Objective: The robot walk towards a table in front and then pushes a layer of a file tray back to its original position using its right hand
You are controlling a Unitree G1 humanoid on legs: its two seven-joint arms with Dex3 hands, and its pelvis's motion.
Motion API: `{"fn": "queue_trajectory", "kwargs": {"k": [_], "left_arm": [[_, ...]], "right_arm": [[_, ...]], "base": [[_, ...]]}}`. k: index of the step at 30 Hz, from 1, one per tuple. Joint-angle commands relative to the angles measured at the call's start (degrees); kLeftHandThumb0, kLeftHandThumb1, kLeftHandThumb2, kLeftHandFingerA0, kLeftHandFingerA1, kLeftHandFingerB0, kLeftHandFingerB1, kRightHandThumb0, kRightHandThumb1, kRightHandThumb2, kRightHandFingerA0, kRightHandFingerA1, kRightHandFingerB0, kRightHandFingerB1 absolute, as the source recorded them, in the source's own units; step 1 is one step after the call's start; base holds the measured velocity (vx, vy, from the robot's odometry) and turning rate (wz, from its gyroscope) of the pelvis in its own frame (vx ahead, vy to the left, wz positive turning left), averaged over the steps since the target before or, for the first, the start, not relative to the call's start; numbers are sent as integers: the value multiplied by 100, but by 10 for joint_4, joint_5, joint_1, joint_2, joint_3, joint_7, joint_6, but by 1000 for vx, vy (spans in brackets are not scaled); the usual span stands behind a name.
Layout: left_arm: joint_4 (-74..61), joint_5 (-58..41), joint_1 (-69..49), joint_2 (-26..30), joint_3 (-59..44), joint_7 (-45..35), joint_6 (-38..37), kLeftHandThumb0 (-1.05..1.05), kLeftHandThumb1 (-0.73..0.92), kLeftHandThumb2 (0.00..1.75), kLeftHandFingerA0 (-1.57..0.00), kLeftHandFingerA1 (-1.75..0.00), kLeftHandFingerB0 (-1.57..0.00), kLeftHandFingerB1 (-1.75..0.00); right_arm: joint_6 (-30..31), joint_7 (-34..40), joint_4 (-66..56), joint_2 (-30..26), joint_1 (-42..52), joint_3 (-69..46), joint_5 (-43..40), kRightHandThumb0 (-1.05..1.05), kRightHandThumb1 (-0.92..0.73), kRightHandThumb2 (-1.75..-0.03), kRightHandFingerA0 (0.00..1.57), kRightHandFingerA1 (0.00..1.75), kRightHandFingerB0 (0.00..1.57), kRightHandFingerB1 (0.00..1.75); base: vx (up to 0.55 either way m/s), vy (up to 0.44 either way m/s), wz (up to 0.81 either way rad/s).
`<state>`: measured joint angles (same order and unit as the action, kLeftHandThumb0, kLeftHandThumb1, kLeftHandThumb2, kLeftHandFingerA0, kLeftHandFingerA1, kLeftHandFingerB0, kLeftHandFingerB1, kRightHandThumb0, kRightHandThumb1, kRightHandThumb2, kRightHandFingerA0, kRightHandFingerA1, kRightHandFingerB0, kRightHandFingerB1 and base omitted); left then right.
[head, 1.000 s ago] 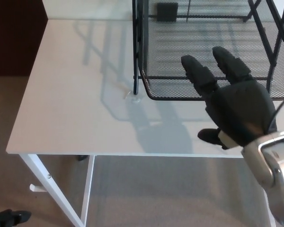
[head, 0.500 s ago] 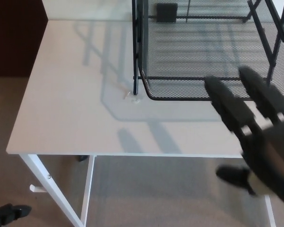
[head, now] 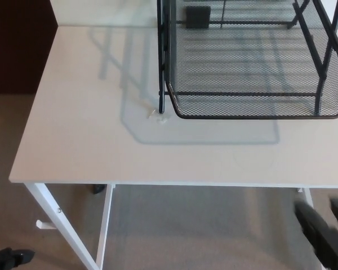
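- Right hand (head: 327,239) has dropped away from the tray front since the earlier frames; now low at the bottom right corner, below the table edge, touching nothing.
- Only two finger ends show, blurred. They look apart and empty, and the hand is released, not clenched.
- Left hand: finger ends just seen at the bottom left corner, holding still.
- File tray (head: 253,62) stands at the far right of the white table (head: 84,124); its mesh layer (head: 259,109) sticks out toward the robot, front lip over bare tabletop.
- Judgement: the layer does not look pushed home yet.
- Risk: a fresh push from this low start could catch the table edge, or strike the lip off-centre and skew the whole rack.
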<state>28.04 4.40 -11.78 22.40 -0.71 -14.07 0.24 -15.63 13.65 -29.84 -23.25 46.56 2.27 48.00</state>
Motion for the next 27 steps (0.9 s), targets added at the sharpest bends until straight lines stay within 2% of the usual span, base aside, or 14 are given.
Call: {"fn": "queue_trajectory", "kwargs": {"k": [1,7,9,11,16,23,25,26,27], "left_arm": [[4,14,1,13,2,5,-8,-15,46,89,-48,-62,-18,-49],[3,7,4,13,-4,2,-11,-14,47,89,-50,-63,-18,-49],[6,2,7,12,-7,0,-10,-14,47,89,-50,-62,-18,-49],[6,1,8,14,-7,-5,-14,-15,47,89,-48,-62,-17,-48],[18,6,10,17,-2,-7,-21,-16,47,89,-48,-62,-17,-48],[15,4,-6,15,-6,-1,-22,-16,46,89,-48,-62,-18,-49],[11,8,-8,14,-4,3,-21,-15,46,88,-49,-62,-19,-49],[6,6,-11,11,-4,3,-12,-18,63,58,-55,-43,-32,-34],[4,6,-13,9,-3,3,-9,-19,63,58,-54,-42,-32,-34]], "right_arm": [[-37,56,123,-5,-34,-10,-8,-65,-44,-73,0,5,0,0],[-22,27,304,-5,-133,9,-34,-63,-44,-72,0,4,0,0],[-26,9,357,-5,-161,9,-61,-66,-45,-73,0,5,0,0],[-35,-43,445,5,-204,-1,-138,-70,-47,-76,0,6,0,0],[-30,-95,479,12,-218,-12,-194,-68,-47,-75,0,5,0,0],[-40,-73,560,16,-267,9,-172,-72,-50,-78,0,8,0,0],[-35,-71,618,27,-310,13,-179,-72,-49,-78,0,6,0,0],[-40,-61,651,30,-327,15,-180,-71,-48,-77,0,7,0,0],[-45,-53,677,32,-341,17,-180,-70,-48,-77,0,7,0,0]], "base": [[0,0,0],[0,0,0],[0,0,0],[0,0,0],[0,0,0],[0,0,0],[0,0,0],[0,0,0],[0,0,0]]}}
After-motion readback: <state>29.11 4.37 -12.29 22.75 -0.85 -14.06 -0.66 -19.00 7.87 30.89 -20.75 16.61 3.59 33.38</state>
